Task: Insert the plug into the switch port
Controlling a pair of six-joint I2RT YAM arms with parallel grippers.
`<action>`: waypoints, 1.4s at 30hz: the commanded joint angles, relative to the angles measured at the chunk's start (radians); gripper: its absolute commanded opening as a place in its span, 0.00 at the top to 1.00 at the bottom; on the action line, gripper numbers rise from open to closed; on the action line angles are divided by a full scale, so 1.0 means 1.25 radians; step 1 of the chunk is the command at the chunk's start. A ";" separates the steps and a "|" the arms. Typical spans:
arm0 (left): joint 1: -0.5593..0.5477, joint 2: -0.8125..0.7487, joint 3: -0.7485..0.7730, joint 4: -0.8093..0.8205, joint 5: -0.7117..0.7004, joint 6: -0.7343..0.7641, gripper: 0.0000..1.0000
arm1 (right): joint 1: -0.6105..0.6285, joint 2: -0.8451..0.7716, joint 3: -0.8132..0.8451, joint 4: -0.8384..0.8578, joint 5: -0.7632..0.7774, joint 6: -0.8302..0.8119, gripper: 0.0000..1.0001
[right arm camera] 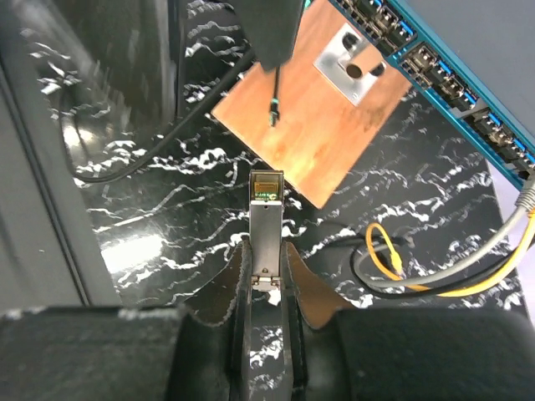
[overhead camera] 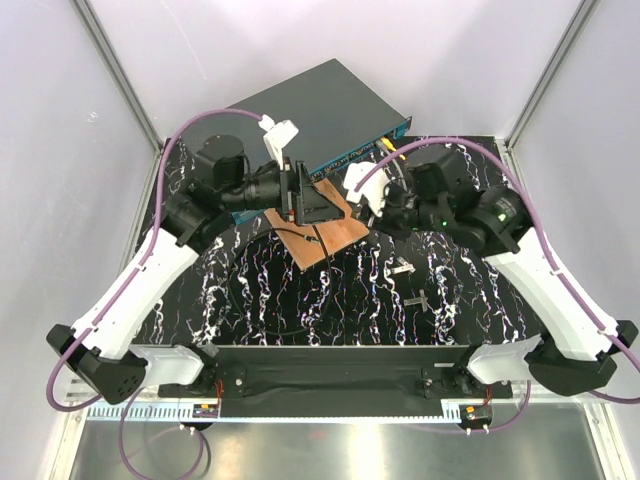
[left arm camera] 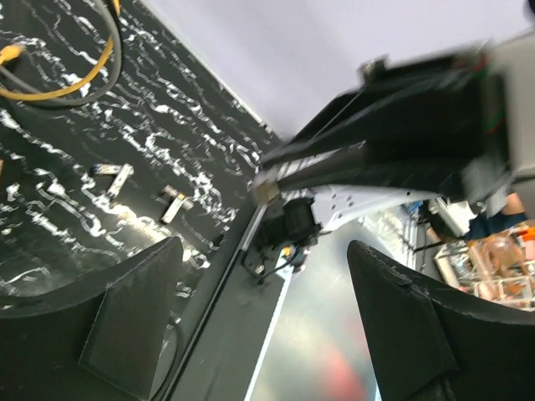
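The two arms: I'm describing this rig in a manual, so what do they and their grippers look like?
Both the left arm and right arm have white link shells with black joints and bases. A purple cable loops along each to a white wrist mount. The left gripper and right gripper have broad black fingers. Green lights glow on the right arm.

The switch is cut off at top right; the right arm looks blurred.

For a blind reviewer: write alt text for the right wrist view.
The right fingers clamp a slim metal plug, tip aimed at a copper-brown board. The switch, teal port row showing, crosses the top right, above yellow and grey cables.
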 commanded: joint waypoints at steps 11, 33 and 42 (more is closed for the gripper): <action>-0.030 0.013 -0.089 0.177 -0.026 -0.176 0.23 | 0.095 0.011 0.031 0.023 0.139 -0.028 1.00; -0.038 0.040 -0.125 0.248 0.015 -0.250 0.53 | 0.129 0.037 0.051 0.053 0.204 -0.031 1.00; -0.038 0.041 -0.135 0.291 0.037 -0.273 0.84 | 0.131 0.024 0.043 0.057 0.173 -0.032 0.85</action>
